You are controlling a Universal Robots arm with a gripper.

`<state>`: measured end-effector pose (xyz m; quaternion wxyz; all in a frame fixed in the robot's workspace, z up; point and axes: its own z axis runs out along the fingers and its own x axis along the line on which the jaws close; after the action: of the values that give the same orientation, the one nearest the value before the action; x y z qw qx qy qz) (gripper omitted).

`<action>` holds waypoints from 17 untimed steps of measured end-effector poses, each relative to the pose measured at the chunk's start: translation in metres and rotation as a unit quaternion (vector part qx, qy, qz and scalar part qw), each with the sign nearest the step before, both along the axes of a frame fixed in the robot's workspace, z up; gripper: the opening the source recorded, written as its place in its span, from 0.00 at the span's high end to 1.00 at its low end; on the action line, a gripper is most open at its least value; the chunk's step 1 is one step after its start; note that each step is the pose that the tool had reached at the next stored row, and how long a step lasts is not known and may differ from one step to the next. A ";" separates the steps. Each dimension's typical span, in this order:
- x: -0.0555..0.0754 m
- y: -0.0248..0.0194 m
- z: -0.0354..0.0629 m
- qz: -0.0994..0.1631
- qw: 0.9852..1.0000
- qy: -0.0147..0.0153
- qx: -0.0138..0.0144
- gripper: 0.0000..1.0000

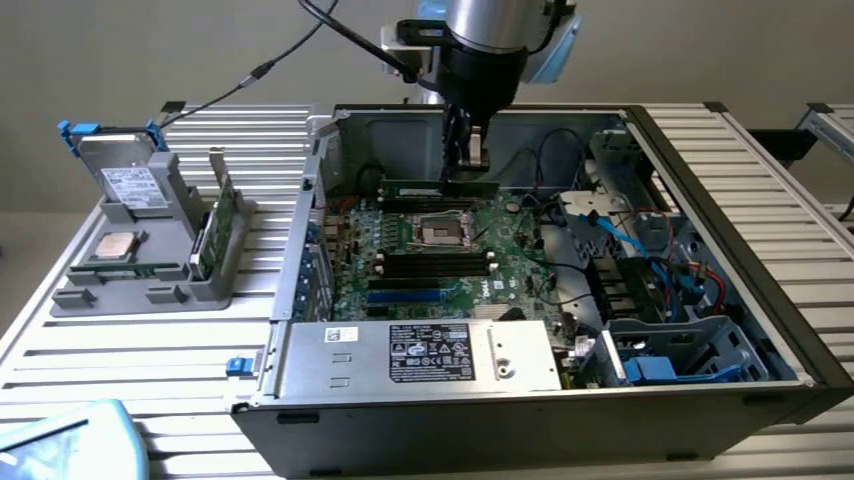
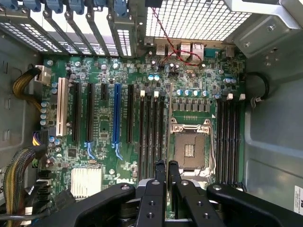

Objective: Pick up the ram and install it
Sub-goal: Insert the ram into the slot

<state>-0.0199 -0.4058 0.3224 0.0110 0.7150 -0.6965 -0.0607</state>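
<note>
One ram [image 1: 438, 188] clamped in pincer [image 1: 470, 172] over mobo [image 1: 514, 262], inside PC case [image 1: 534, 430]

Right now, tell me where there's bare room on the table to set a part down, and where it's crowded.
Free: slatted table in front of the grey holder, beside the case; also the strip past the case on the exterior view's right. Crowded: inside the case, cables ring the motherboard and the gripper holds the ram over it.
</note>
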 end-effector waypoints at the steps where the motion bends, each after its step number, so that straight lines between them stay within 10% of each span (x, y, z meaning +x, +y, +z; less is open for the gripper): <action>1: 0.000 -0.0005 -0.0017 0.000 1.000 0.000 0.000 0.86; 17: 0.000 -0.0168 -0.0309 0.004 1.000 0.000 0.000 0.86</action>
<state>-0.0199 -0.4226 0.2915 0.0112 0.7179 -0.6934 -0.0606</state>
